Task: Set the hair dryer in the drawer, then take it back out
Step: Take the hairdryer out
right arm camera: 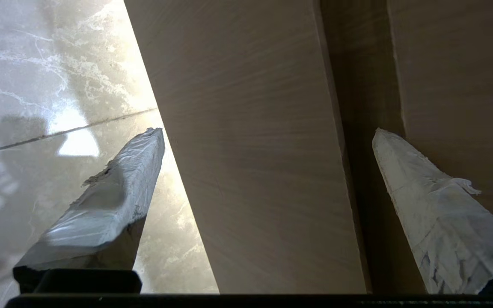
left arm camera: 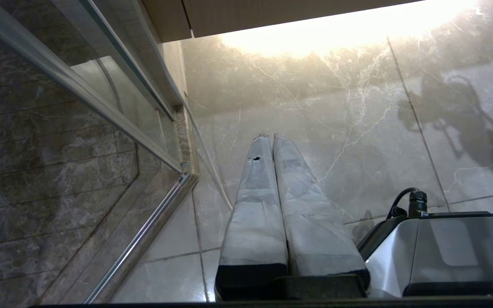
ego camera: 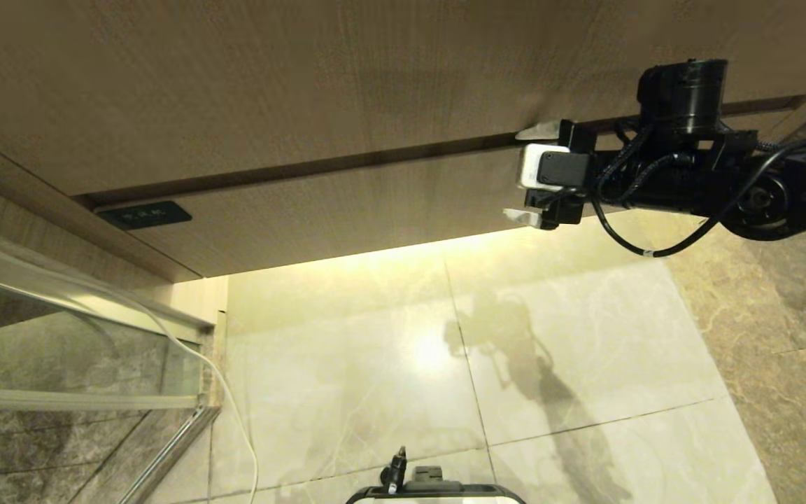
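Drawer (ego camera: 347, 213) front fills the upper part of the head view, light tan wood grain, closed as far as we can judge, with a dark seam along its top edge and a small dark label plate (ego camera: 144, 215) near its left end; we see no handle. Right gripper (ego camera: 530, 175) hangs level at the drawer's right portion, fingers spread wide and empty, one white-wrapped fingertip (right arm camera: 137, 162) off the lower edge over the marble floor (ego camera: 585, 336), the other (right arm camera: 405, 171) up by the dark seam, so the front panel sits between them. We judge the panel stiff, smooth and slippery, with nothing to hook; the best hold looks to be its top lip at the seam or the bottom edge, pulled squarely so a wide shallow drawer does not rack. Left gripper (left arm camera: 268, 141) is parked low over the floor beside the glass shower partition (left arm camera: 79, 128), its two wrapped fingers pressed together on nothing. Hair dryer is in none of the views, so its place and its grip point we cannot give; a thin white cord (ego camera: 228, 392) trails down the glass edge, and whether it belongs to the dryer we cannot tell. Drawer's right end is hidden behind the arm, its inside unseen, and whether a fingertip touches the wood is hard to make out
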{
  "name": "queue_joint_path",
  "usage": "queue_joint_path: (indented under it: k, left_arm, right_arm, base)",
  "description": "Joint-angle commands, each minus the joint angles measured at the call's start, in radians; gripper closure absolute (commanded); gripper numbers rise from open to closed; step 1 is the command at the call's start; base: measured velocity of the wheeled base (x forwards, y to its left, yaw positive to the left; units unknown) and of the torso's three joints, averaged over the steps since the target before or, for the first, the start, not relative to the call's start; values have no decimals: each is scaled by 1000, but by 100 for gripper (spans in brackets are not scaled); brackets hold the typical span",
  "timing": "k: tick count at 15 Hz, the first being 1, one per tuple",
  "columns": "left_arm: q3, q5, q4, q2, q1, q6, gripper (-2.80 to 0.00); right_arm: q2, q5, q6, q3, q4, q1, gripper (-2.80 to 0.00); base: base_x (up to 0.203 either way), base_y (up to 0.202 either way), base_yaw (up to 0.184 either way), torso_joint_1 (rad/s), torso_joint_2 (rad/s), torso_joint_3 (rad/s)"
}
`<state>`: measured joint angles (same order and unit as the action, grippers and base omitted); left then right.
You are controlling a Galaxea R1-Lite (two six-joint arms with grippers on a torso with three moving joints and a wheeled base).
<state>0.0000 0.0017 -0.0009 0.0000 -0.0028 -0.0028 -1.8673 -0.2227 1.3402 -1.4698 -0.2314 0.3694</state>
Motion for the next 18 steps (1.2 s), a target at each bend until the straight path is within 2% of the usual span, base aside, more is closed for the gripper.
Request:
queue_joint_path:
  k: [1, 12, 14, 18]
  left_arm:
    - [0, 0, -1, 0, 0, 0, 0]
    - [2, 0, -1, 0, 0, 0, 0]
    - [0, 0, -1, 0, 0, 0, 0]
    - [0, 0, -1, 0, 0, 0, 0]
  right_arm:
    - [-41, -1, 8, -22, -2, 0, -280]
    - [-118, -1, 10, -93, -19, -10, -280]
    - [-121, 2, 4, -94, 20, -17, -280]
    - [-118, 0, -29, -101, 192, -36, -280]
  base:
    - [0, 0, 0, 0, 0, 0]
    - [0, 0, 0, 0, 0, 0]
    - [0, 0, 0, 0, 0, 0]
    - [0, 0, 0, 0, 0, 0]
